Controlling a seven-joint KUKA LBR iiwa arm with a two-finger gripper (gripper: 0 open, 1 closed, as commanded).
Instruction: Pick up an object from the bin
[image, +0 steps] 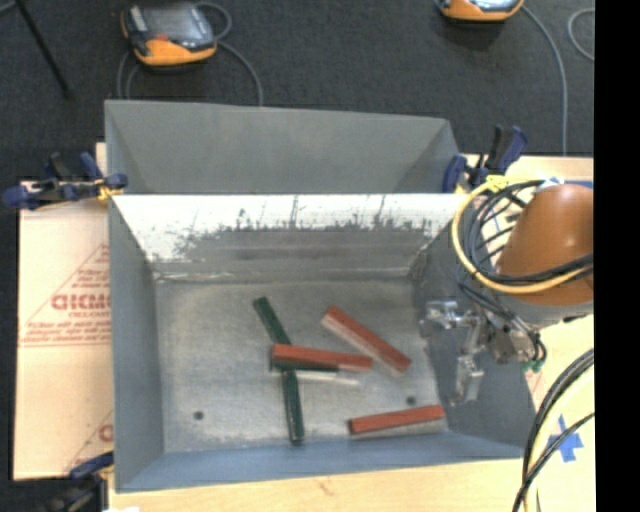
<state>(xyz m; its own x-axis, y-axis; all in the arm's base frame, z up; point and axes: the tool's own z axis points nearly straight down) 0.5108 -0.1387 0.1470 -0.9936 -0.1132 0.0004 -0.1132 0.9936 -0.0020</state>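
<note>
Orange wrist cover (545, 240) tops the pincer (462, 358), seemingly beside a red stick (396, 421).

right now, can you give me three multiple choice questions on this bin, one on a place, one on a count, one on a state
1. Where is the gripper?
A. by the right wall of the bin
B. by its left wall
C. over its far left corner

2. How many red-brown sticks lie in the bin?
A. one
B. three
C. five

3. How does the red-brown stick by the near wall lie?
A. standing upright
B. leaning on the far wall
C. flat on the floor

Answers:
1 A: it hangs close to the right wall.
2 B: two lie mid-bin and one by the near wall.
3 C: its whole length rests on the floor.
</note>
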